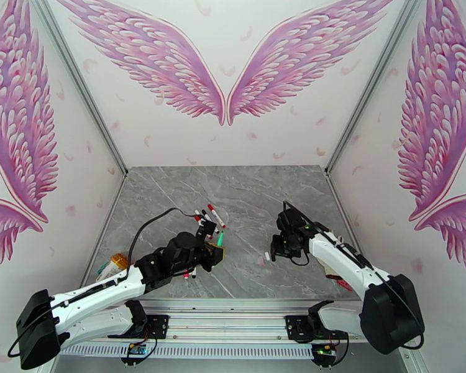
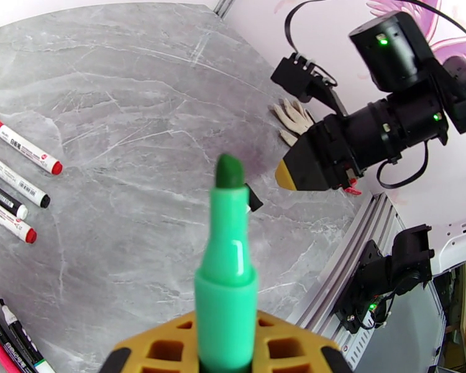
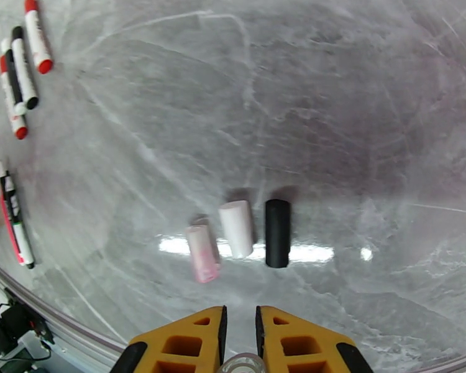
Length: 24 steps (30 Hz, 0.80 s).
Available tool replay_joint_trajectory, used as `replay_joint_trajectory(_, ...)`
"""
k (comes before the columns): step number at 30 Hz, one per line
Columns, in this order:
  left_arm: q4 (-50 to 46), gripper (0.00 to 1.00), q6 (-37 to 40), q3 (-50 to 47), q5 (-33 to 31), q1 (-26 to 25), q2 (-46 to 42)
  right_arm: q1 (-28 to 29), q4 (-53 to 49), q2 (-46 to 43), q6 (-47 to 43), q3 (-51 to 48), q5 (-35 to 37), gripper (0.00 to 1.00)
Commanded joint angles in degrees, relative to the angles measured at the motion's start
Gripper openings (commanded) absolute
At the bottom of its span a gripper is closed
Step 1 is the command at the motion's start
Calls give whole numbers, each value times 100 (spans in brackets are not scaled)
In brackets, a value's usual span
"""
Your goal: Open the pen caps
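- Closest to my left wrist camera, the left gripper (image 2: 227, 359) has its yellow fingers (image 2: 164, 350) clamped on a bright green plastic marker pen (image 2: 227, 281). The pen stands up away from the fingers, cap off, its dark green felt tip (image 2: 228, 172) bare.
- From overhead I see this gripper (image 1: 213, 253) above the near-left part of the grey marble-patterned tabletop (image 1: 251, 188), with the green pen (image 1: 221, 239) poking out of it.
- The right gripper (image 3: 240, 331) hangs over the table with its yellow fingers drawn almost together, a thin slit between them. A pale rounded shape (image 3: 240, 363) sits low in that slit, and I cannot tell what it is.
- Just beyond those fingers, three stubby cylindrical pen caps lie side by side and close together on the table: a pink one (image 3: 202, 253), a white one (image 3: 236, 228) and a black one (image 3: 277, 233).
- Four capped pens, three white-barrelled and one black-barrelled, lie in a loose row well to the left of the caps. Two have red ends, one has black, and the black-barrelled one has a white end.
- A few more slim pens (image 2: 12, 334) lie nearer the table's front edge with their nibs exposed. One of them is pinkish-red.
- Through the left wrist camera I see the right gripper (image 2: 289, 174) tilted down toward the table, the black cap (image 2: 255, 197) lying just beside its tip.
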Motion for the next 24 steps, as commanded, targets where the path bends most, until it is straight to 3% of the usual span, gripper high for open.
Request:
replay_joint_trajectory(1,-45,11,120,94,-31,56,132,-113,-129,219,-243,203,234,21)
replay_joint_trajectory(24,66,12,112,198,129,122,633,-295,273,1213,-337,198,176,26)
